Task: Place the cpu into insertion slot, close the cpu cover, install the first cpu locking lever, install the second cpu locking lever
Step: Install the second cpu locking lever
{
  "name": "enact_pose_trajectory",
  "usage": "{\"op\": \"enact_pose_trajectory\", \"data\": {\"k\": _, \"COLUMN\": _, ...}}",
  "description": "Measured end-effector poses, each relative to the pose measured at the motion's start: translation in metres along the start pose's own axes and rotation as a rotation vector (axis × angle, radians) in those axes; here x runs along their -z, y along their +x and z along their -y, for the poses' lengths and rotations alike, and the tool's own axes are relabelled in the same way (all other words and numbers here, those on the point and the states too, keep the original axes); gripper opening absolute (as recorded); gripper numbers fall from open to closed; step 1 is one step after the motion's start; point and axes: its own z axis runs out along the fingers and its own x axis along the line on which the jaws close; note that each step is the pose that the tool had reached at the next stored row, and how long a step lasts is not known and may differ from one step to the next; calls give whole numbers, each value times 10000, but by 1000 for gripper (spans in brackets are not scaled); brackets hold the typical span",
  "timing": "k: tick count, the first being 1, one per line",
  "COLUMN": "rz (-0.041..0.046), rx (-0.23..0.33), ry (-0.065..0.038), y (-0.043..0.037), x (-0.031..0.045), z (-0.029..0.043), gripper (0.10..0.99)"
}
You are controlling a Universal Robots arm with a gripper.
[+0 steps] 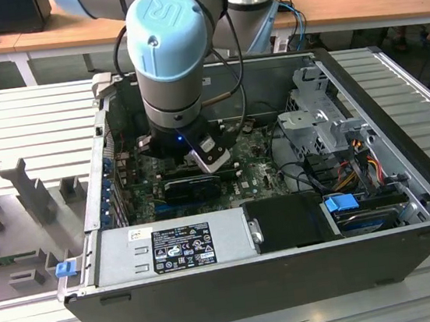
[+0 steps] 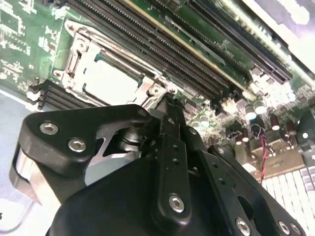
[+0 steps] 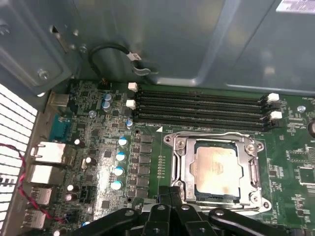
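The cpu lies flat in the insertion slot on the green motherboard, its pale metal face up. The cpu cover lies down over it, and the chip shows through its window. My gripper is shut, with its black fingers pressed together and nothing visible between them. Its tip sits at the socket's corner nearest me. In the second wrist view the gripper reaches a metal tab at the corner of the socket, beside the cpu. In the exterior view the arm's wrist reaches down inside the open computer case.
Long black memory slots run beside the socket. The case wall stands just behind them. In the exterior view a power supply lies at the near edge, and a drive cage with cables is at that view's right.
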Motion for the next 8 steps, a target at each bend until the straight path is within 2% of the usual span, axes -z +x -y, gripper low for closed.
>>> {"op": "enact_pose_trajectory", "data": {"k": 5, "rz": 1, "rx": 1, "ry": -2, "y": -2, "x": 94, "z": -36, "gripper": 106}}
{"op": "enact_pose_trajectory", "data": {"k": 8, "rz": 5, "rx": 0, "ry": -33, "y": -2, "x": 112, "z": -43, "gripper": 106}}
